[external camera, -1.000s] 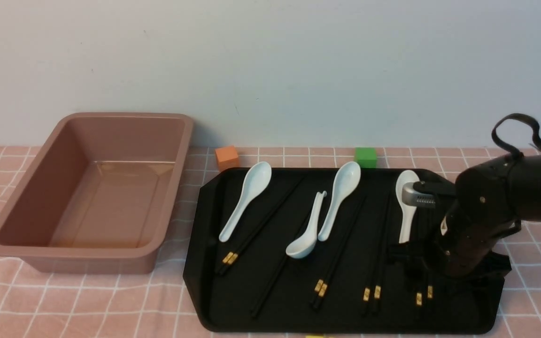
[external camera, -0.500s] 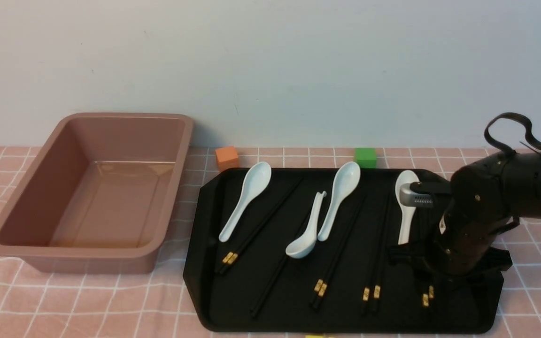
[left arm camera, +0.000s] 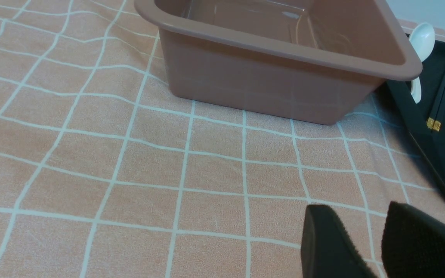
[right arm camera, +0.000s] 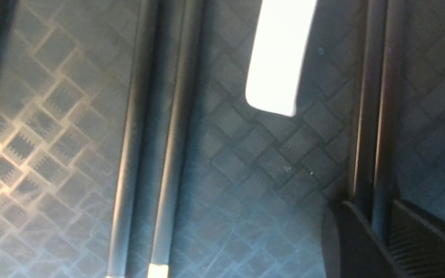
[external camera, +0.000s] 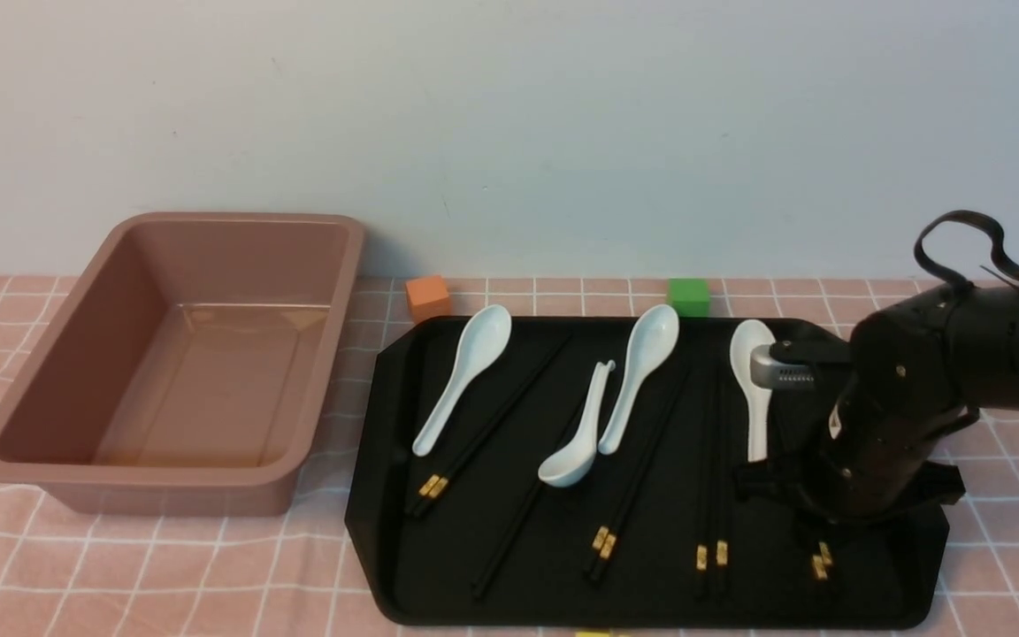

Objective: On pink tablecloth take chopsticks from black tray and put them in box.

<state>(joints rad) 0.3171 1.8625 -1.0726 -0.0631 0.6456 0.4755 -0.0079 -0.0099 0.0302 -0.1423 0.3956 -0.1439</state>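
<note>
Black pair of chopsticks (right arm camera: 386,116) clamped in right pincer (right arm camera: 371,206), within black tray (external camera: 651,606), left pincer (left arm camera: 357,206) apart

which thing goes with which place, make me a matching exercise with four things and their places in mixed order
1. box
2. right gripper
3. green cube
4. orange cube

A. behind the tray's far rim, nearer the robot's right
B. on the cloth, left of the black tray
C. behind the tray's far rim, near its left corner
D. down at the tray, jaws around a pair of chopsticks

Pairs: 1-B, 2-D, 3-A, 4-C
</note>
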